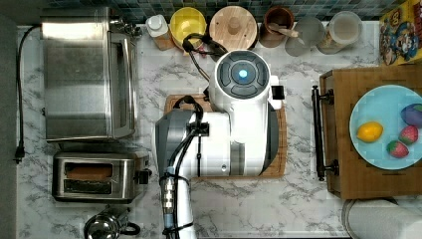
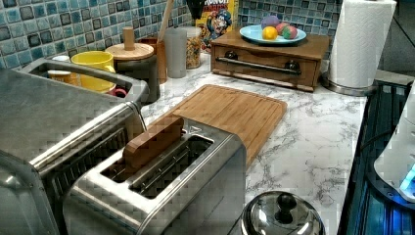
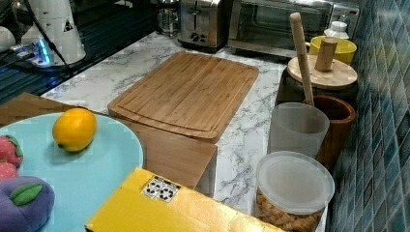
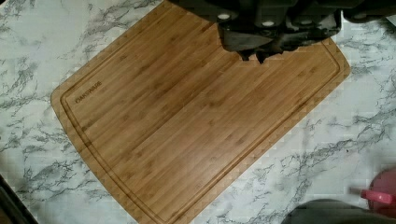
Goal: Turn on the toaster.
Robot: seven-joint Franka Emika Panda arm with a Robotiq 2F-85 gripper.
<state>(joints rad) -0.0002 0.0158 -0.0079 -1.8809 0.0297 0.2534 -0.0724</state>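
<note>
Toaster: brushed steel, boxy, brown slab in one slot | Board: grooved bamboo on marbled surface | Hand: above board, opening indeterminate

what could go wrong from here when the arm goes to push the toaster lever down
The toaster sits tight against the toaster oven and close to the steel cup, so a sideways approach might bump either. Its black lever knob is small, so the gripper, now above the cutting board, may slip off. A slice stands raised in one slot and might be nudged.
</note>
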